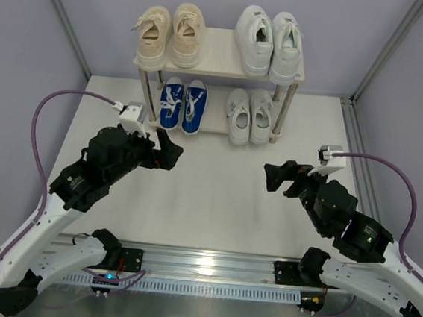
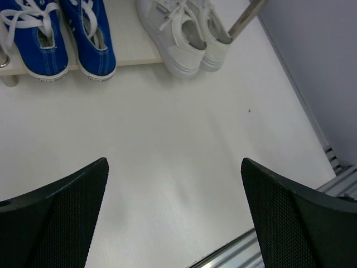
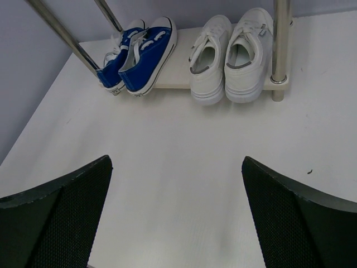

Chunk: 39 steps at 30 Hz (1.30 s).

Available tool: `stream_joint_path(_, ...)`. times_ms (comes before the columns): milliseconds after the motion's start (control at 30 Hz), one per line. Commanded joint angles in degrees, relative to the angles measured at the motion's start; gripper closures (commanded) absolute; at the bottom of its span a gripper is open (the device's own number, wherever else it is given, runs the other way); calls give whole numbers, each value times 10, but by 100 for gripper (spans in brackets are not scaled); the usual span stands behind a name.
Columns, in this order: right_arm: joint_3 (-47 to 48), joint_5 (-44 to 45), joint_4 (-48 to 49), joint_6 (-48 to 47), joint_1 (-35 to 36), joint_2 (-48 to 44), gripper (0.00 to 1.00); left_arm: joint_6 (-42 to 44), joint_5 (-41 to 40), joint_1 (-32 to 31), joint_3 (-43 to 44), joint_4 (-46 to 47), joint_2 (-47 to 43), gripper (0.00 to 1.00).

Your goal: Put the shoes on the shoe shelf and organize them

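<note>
The shoe shelf [image 1: 220, 54] stands at the back of the table. Its top board carries the beige canvas pair [image 1: 169, 34] on the left and the large white pair [image 1: 268, 40] on the right. On the lower board sit the blue pair [image 1: 182, 105] [image 2: 58, 33] [image 3: 138, 53] and the smaller white pair [image 1: 249, 115] [image 2: 184, 36] [image 3: 231, 53]. My left gripper [image 1: 168, 153] [image 2: 174, 167] hovers over the bare table in front of the blue pair, open and holding nothing. Right gripper [image 1: 276, 177] [image 3: 175, 167] is open and holds nothing too, in front of the smaller white pair.
Grey walls enclose the table on three sides, with slanted metal posts [image 1: 61, 9] at the back corners. A metal rail [image 1: 209, 263] runs along the near edge by the arm bases. Purple cables [image 1: 47, 109] loop from both wrists.
</note>
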Motion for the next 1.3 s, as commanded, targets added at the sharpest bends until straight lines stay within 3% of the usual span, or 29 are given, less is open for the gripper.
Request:
stream_joint_path(0,44,-31,-16,-22,3,13,0,-8,68,0,3,-1,-44,0)
stream_joint_path(167,77,-55,-21,-26,3,28,0,-6,122,0,-8,29,-87,0)
stream_joint_path(700,92,-56,-15,-53,3,25,0,-3,118,0,-27,62,-135,0)
stream_joint_path(1267,73,-77,3,-60,3,-20,0,7,78,0,89,5,-137,0)
